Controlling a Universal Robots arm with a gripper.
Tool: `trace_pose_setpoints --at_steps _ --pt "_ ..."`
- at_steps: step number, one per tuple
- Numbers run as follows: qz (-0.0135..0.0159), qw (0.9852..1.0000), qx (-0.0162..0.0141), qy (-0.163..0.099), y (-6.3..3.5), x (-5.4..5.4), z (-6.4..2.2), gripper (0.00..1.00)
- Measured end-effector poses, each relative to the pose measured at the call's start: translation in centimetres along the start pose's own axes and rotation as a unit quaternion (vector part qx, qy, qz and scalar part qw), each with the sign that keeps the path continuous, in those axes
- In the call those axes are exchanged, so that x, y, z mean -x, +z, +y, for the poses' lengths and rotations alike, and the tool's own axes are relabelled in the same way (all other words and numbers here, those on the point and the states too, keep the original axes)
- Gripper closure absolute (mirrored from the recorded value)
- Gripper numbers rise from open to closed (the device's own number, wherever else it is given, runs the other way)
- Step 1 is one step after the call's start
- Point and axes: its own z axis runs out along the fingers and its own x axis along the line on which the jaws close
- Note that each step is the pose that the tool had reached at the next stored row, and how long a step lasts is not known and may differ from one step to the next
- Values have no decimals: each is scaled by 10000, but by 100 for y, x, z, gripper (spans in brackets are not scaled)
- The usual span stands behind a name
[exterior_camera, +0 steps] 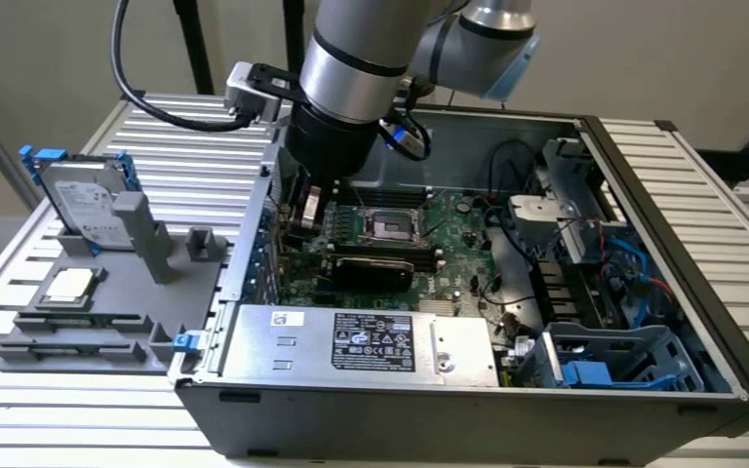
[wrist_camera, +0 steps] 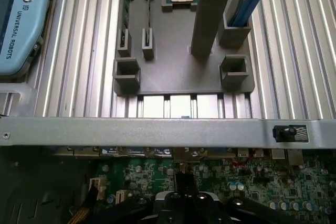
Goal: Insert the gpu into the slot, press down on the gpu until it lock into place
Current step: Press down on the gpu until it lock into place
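Item: gpu (exterior_camera: 372,270), black card lying on the green motherboard (exterior_camera: 459,249) inside the open computer case (exterior_camera: 479,405), long axis running across the exterior view. Jaws (wrist_camera: 181,203): closed, empty, low over the board, just beyond the card's left end.

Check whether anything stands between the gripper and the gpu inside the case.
Nothing visible does. The gpu lies across the green board beside the grey labelled box, and the arm stands just to the exterior view's left of it. In the wrist view, the shut gripper hangs over the board.
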Motion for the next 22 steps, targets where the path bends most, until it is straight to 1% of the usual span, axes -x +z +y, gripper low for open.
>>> trace_pose_setpoints --at_steps 1,3,5,7,9,11,14,17,22 --pt "7 10000 26 2 -10 -2 2 89" --pt "25 10000 66 6 -29 -2 3 89" --pt "59 9999 100 17 -36 -4 4 89" --pt "97 9999 110 28 -37 -4 4 89" --pt "127 9998 112 39 -37 -4 3 89" --pt "139 9998 114 49 -38 -5 4 89" --pt "129 9998 116 86 -37 -4 4 89" --pt "104 9997 122 166 -37 -4 4 89" --pt "65 9995 143 286 -37 -4 4 89"
